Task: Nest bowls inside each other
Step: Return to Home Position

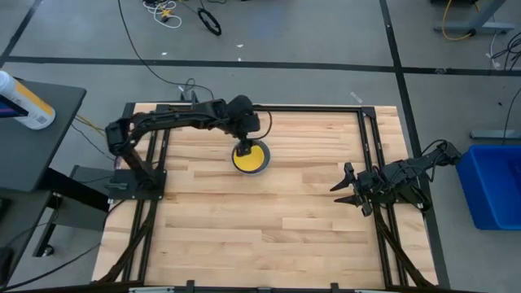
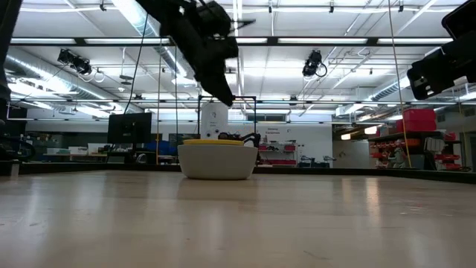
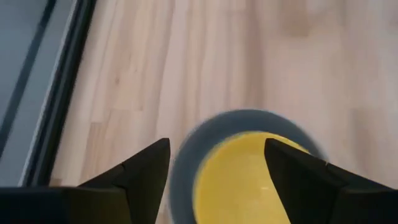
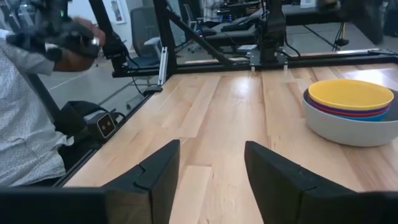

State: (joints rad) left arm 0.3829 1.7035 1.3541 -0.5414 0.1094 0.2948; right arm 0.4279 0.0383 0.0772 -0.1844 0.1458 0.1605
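The bowls stand as one nested stack (image 1: 250, 159) on the wooden table, the grey bowl (image 4: 348, 127) outermost on the tabletop, then light blue, red and dark blue rims, and the yellow bowl (image 4: 350, 94) on top. My left gripper (image 3: 216, 163) hovers open just above the stack, its fingers spread over the yellow bowl (image 3: 245, 177), touching nothing. In the low view it (image 2: 225, 95) is clear above the stack (image 2: 217, 160). My right gripper (image 1: 348, 187) waits open near the table's right edge, also empty (image 4: 211, 165).
Black frame rails (image 1: 146, 163) run along the table's left and right sides. A person in a light shirt (image 4: 25, 112) stands beyond the table's edge in the right wrist view. A blue bin (image 1: 492, 183) stands off the table's right side.
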